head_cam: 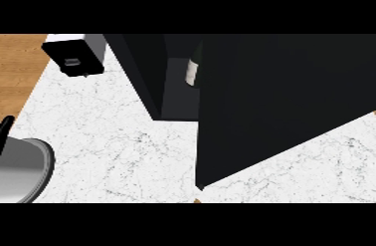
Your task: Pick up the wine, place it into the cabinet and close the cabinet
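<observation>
A tall black cabinet (147, 75) stands on the counter at the top middle. Its large black door (279, 100) swings out toward me and covers most of the right half of the head view. In the narrow gap between the cabinet's wall and the door a pale rounded thing (192, 72) shows inside; it may be the wine's label, but I cannot tell for sure. At the lower left edge a round grey metal pot or bowl comes in, with a sliver of its black handle above it. My right hand shows nowhere.
A black box-shaped appliance (73, 53) with a white top sits at the back left. The white marble counter (110, 140) spreads in front of the cabinet, and a wooden floor (18, 65) lies past its left edge.
</observation>
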Controlling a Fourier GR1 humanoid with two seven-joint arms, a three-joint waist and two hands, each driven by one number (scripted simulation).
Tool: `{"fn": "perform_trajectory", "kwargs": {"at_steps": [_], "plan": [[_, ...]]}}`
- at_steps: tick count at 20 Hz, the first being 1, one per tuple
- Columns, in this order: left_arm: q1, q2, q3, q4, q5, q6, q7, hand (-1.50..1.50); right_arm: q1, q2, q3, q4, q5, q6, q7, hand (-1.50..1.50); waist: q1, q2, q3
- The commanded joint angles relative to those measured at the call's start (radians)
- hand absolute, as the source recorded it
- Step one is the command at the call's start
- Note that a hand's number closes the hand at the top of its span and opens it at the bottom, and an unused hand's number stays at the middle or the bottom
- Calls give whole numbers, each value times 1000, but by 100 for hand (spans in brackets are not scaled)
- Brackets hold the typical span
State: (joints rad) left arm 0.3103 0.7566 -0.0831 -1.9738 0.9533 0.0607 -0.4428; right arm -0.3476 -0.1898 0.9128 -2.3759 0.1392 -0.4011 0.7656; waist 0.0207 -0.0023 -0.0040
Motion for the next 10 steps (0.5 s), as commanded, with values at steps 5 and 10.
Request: {"fn": "perform_trajectory", "kwargs": {"at_steps": [5, 10], "plan": [[-64, -16, 9, 3, 14, -2, 40, -150, -300, 180, -69, 237, -134, -118, 9, 150, 21, 9, 0], [-91, -57, -39, 17, -23, 29, 46, -150, -497, 183, -174, 397, -228, -156, -25, 150, 27, 10, 1]]}}
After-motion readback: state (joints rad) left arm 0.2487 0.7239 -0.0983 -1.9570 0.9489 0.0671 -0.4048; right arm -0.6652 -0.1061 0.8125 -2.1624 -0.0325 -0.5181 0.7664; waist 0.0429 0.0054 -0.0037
